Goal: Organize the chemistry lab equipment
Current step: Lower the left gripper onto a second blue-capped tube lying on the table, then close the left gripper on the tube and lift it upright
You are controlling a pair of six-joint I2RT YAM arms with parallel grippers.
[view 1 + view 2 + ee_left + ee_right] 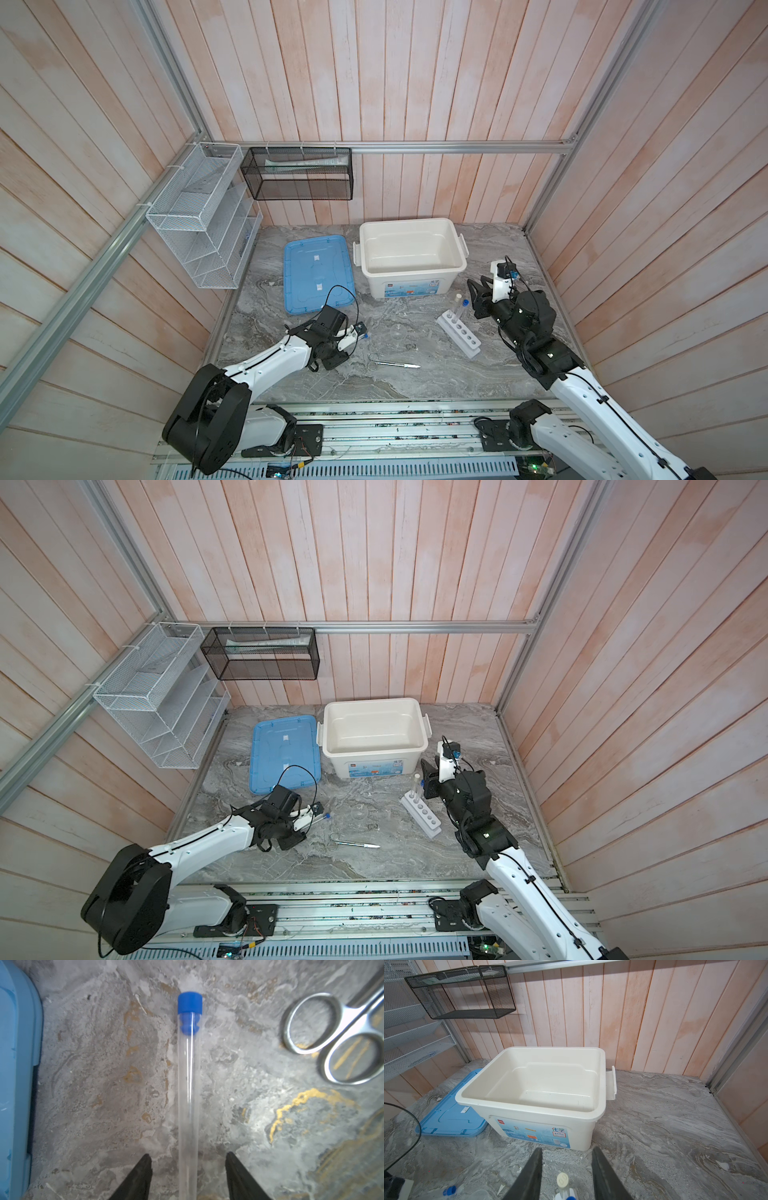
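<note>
A clear tube with a blue cap [190, 1002] lies flat on the marble table. My left gripper [188, 1154] is open astride the tube's lower end, with a gap on each side; in a top view the gripper [301, 831] is low over the tube [318, 820]. The steel scissors [374, 360] and the silver pen-like tool [401, 365] lie just right of it. The white six-hole rack [459, 332] holds a white-capped tube [562, 1180] and a blue-capped tube [466, 302] upright. My right gripper [566, 1148] hangs open above them. The clear dish [358, 812] sits mid-table.
An open white box [411, 272] stands at the back, with its blue lid [318, 274] flat on the table to its left. A white wire rack [199, 216] and a black mesh rack [297, 174] hang on the walls at the back left.
</note>
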